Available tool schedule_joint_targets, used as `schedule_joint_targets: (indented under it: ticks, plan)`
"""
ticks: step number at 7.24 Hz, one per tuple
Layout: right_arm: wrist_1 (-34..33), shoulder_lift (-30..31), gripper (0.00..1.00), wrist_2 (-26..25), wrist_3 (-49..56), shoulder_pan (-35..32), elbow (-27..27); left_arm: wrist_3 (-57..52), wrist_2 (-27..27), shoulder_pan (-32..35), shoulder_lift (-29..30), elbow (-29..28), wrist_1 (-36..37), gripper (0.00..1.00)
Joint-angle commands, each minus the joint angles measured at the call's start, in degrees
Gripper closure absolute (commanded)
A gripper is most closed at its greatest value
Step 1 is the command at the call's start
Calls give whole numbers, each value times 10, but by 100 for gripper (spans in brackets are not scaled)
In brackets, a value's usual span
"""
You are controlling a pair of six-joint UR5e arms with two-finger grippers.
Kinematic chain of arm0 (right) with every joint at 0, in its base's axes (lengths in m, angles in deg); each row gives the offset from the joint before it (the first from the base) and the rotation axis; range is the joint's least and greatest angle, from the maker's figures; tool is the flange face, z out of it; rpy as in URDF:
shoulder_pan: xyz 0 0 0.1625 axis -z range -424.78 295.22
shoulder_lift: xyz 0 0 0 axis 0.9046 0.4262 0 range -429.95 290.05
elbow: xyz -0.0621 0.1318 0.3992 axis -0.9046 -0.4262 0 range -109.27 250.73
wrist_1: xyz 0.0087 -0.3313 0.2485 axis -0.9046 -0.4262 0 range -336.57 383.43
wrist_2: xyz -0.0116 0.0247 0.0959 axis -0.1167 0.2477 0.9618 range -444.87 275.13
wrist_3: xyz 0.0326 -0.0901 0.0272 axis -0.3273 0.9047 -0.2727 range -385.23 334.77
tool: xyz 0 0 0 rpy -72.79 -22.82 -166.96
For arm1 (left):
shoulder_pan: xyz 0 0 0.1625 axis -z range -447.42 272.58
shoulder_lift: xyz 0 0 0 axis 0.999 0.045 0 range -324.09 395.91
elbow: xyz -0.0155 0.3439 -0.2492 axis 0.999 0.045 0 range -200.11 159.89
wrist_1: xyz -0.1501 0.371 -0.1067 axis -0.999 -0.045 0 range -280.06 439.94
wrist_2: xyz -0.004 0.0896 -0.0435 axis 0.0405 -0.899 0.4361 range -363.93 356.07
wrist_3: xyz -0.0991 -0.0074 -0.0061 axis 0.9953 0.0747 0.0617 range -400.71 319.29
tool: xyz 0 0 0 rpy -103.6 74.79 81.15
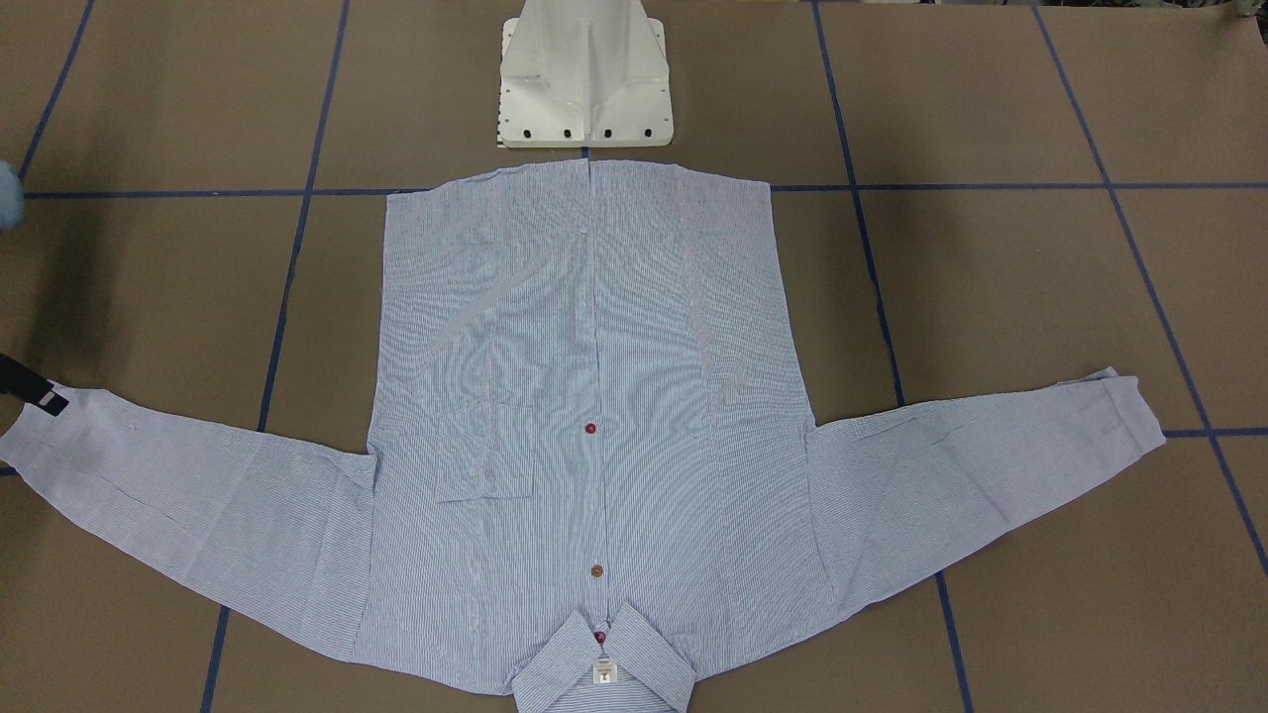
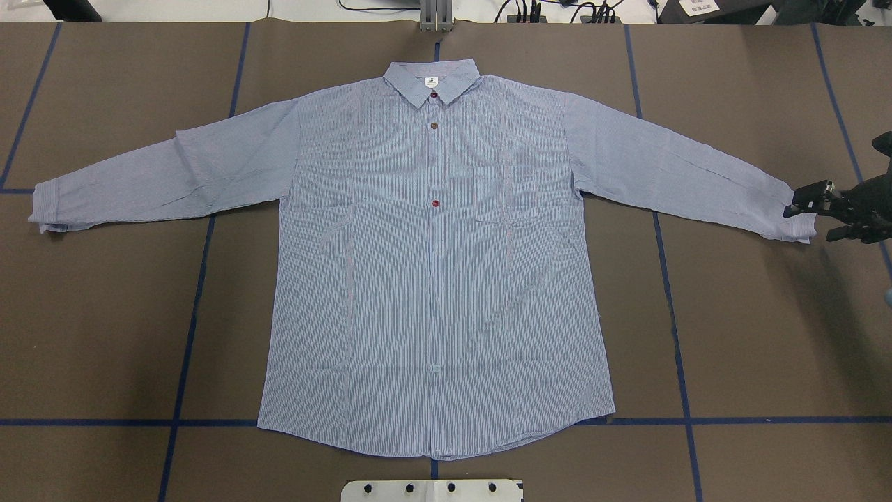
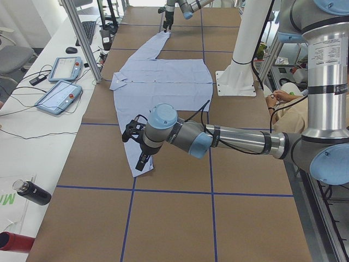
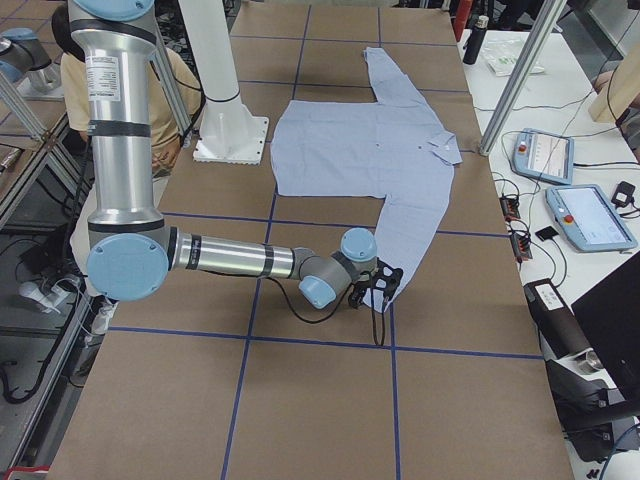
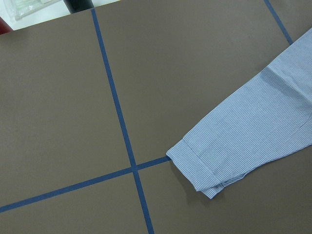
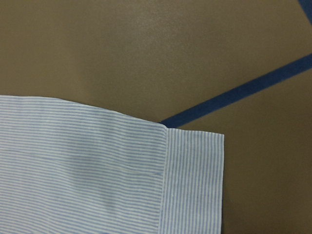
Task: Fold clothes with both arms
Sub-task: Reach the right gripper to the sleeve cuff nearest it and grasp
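The light blue striped shirt [image 2: 432, 279] lies flat and face up on the brown table, collar [image 2: 432, 80] at the far side and both sleeves spread out. My right gripper [image 2: 812, 222] is low at the right sleeve's cuff [image 2: 794, 213], fingers apart, at the cuff's end. It also shows in the front view [image 1: 30, 388] and the right side view [image 4: 378, 290]. The right wrist view shows that cuff [image 6: 192, 185] close up. My left gripper [image 3: 134, 148] hovers above the left cuff [image 5: 200, 165]. It is open.
The white pedestal base [image 1: 584, 79] stands at the shirt's hem. Blue tape lines [image 2: 188, 335] cross the table. A side table holds control tablets [image 3: 57, 95] and a dark bottle [image 3: 32, 192]. A seated person [image 3: 283, 98] is behind the base.
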Motion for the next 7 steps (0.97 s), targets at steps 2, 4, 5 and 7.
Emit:
schedule_joint_targets:
  ticks: [2,4,5,7]
  plan:
    - [1,2,17,-2,-32,5,-2,0,1,1,2,-5,0,0]
    - [0,2,29,-3,-39,5,-4,10,0,1,3,-3,0,0]
    - [0,2,29,-3,-40,6,-4,45,0,1,4,3,0,0]
    - [0,2,66,-2,-55,8,-3,52,0,1,7,1,0,0]
